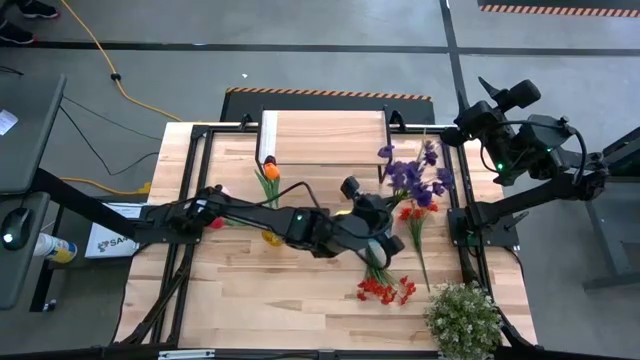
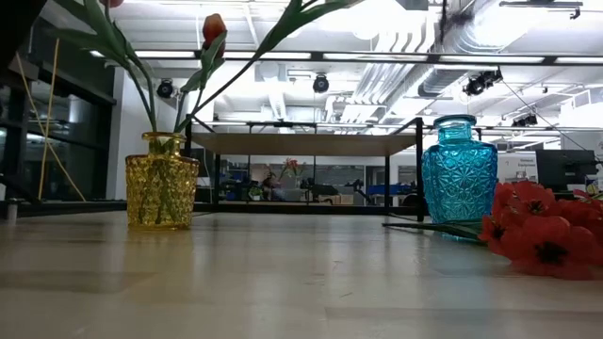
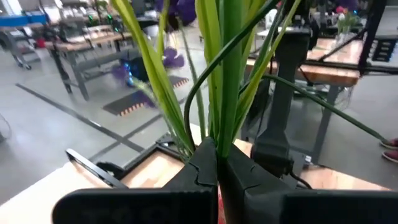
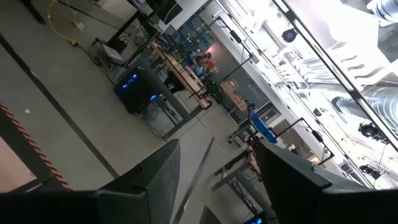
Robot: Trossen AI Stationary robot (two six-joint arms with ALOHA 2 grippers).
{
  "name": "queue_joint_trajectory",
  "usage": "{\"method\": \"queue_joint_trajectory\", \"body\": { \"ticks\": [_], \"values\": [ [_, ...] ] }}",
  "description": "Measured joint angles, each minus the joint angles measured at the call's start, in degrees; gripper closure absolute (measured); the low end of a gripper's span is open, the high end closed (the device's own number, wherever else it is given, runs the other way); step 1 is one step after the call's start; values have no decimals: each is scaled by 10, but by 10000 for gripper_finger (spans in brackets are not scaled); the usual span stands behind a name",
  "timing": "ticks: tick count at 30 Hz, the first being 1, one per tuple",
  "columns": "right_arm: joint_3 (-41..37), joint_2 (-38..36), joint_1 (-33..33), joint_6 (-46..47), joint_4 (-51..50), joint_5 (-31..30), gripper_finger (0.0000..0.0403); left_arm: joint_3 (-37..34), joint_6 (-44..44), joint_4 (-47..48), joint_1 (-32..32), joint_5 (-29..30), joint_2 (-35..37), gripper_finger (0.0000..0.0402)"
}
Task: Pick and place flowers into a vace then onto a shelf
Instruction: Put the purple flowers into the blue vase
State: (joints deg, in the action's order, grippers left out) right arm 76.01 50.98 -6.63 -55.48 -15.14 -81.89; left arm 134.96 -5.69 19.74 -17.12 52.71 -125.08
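Left tool (image 3: 217, 171), pinched tight on a bundle of green stems (image 3: 224, 74), sits over the middle of the counter (image 1: 260, 300), its dark arm stretched from the left edge across the boards toward the right. In the left wrist view the two fingers (image 3: 202, 165) meet around the stalks, which rise straight up with long leaves fanning out and purple blossoms (image 3: 180, 9) at the top. From above, that purple spray (image 1: 415, 175) spreads just beyond the tool, near the counter's right side.

Close by lie loose flowers: a red small-blossom spray (image 1: 382, 290) on the boards just in front of the tool, and a red-orange bloom (image 1: 410, 212) beside the purple heads. An orange tulip (image 1: 270, 172) stands in the yellow vase (image 2: 162, 179), on the arm's far side. The blue vase (image 2: 459, 169) stands to the right in the low view, with red blossoms (image 2: 542, 231) lying near it.

The shelf (image 1: 325, 135) stands at the counter's far edge, its plank top bare. A bushy potted plant (image 1: 463, 318) occupies the near right corner.

Right tool (image 4: 214, 180) hangs off the counter's far right corner, raised, its fingers parted and holding nothing.
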Motion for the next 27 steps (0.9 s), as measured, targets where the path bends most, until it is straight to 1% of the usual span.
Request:
{"method": "queue_joint_trajectory", "body": {
  "ticks": [5, 10, 16, 19, 27],
  "values": [
    [0, 0, 0, 0, 0, 0, 198, 0, 24, -4, -24, 46, 9, 369],
    [0, 0, 0, 2, 0, 0, 198, 0, 29, -3, -51, 80, 18, 369],
    [0, 0, 0, 2, 0, -8, 199, 0, 40, -3, -88, 139, 22, 369],
    [0, 0, 0, 2, 0, -9, 198, 0, 39, -6, -107, 155, 23, 369],
    [0, 0, 0, 2, 0, -9, 199, 0, 40, -59, -167, 212, 23, 369]
  ]
}}
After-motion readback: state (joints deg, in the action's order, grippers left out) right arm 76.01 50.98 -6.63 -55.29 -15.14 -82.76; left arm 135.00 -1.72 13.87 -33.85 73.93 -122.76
